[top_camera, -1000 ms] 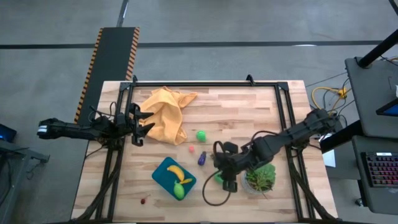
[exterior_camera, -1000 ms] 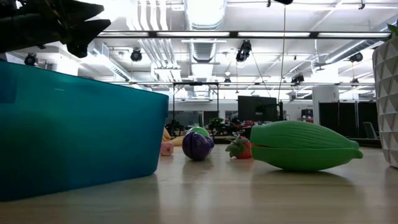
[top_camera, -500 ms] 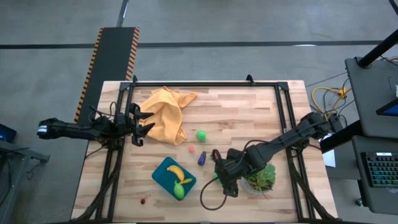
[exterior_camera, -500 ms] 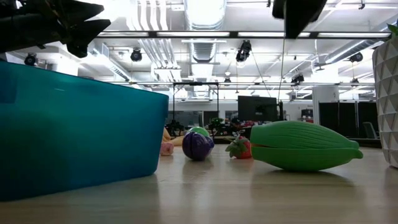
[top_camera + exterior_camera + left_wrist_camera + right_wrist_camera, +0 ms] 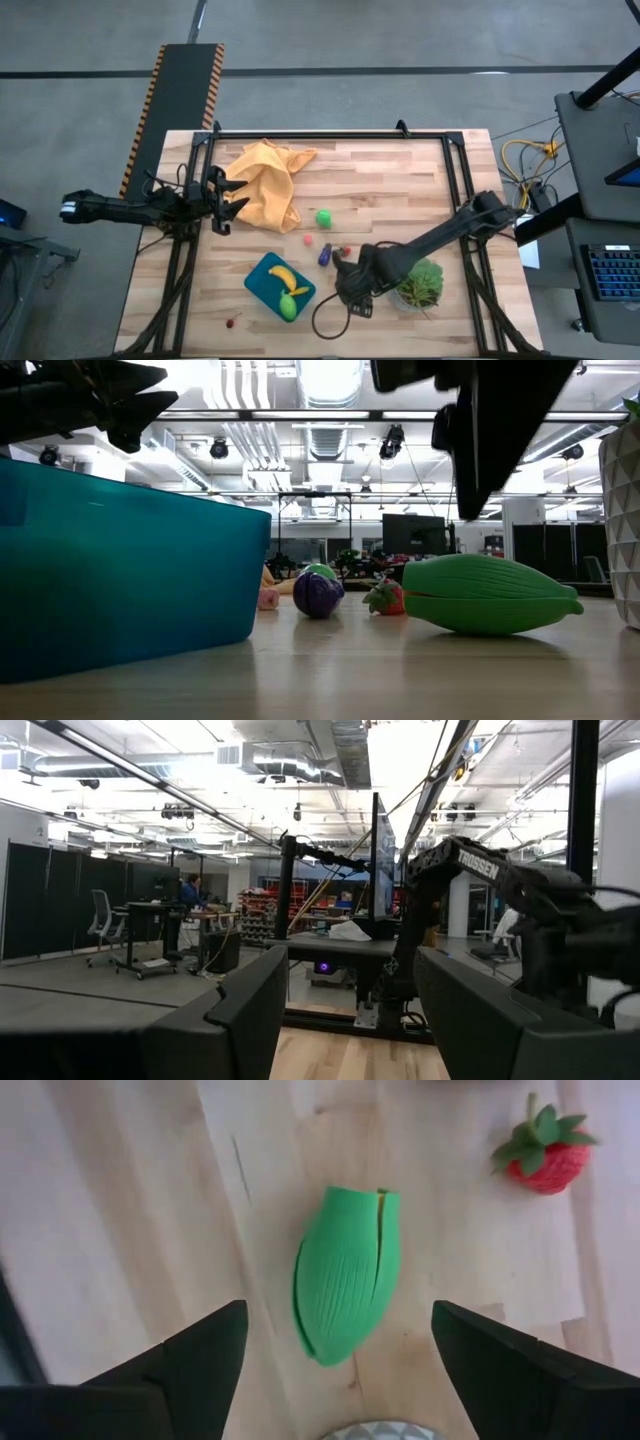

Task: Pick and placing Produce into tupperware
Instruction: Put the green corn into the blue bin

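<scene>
Directly beneath our right gripper (image 5: pixel 335 1355), jaws spread wide to straddle it, lies a green ribbed pod (image 5: pixel 346 1287) near the table's (image 5: pixel 400 175) front edge. Beside it, the teal tupperware (image 5: pixel 262 282) holds a banana (image 5: pixel 282 275). Our left gripper (image 5: pixel 222 198) waits parted at the left edge.

1. Grey concrete floor (image 5: pixel 400 40) surrounds the wooden table (image 5: pixel 400 175), crossed by a dark seam at 12 o'clock.
2. A hazard-striped black ramp (image 5: pixel 180 90) lies at 10 o'clock.
3. White ceiling ducts (image 5: pixel 330 420) and bright lights (image 5: pixel 325 375) run overhead.
4. An office chair (image 5: pixel 103 920) stands by black partitions (image 5: pixel 60 895).
</scene>
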You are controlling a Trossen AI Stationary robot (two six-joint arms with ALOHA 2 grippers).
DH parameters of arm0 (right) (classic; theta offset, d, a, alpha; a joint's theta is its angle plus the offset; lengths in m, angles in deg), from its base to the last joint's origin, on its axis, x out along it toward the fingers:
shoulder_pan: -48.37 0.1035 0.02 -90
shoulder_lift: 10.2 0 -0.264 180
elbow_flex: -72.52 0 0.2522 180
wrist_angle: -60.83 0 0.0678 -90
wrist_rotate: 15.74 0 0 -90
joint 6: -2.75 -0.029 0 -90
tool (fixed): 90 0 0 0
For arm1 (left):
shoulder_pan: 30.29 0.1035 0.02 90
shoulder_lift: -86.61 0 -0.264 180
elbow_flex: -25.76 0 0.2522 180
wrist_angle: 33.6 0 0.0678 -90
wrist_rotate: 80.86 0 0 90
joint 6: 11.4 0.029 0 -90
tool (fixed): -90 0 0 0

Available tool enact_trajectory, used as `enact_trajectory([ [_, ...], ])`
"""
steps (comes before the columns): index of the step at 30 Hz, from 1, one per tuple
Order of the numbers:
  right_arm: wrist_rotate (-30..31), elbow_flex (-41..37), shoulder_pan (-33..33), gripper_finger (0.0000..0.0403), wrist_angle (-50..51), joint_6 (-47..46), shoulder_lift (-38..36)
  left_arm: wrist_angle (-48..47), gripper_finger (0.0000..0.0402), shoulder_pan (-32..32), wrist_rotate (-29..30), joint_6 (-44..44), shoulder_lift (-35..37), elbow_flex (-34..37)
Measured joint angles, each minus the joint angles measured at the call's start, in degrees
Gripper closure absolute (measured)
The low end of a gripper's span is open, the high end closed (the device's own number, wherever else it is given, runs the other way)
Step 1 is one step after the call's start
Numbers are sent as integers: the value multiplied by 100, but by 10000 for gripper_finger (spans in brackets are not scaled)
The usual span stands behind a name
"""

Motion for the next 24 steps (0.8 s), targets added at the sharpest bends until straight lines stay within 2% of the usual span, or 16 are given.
enact_trajectory([
  [11,-11,0,0,95,2,156,662,-2,196,0,-1,2,-4,0],
  [24,138,-4,-2,103,-43,159,1047,-2,196,2,8,2,-4,-1],
])
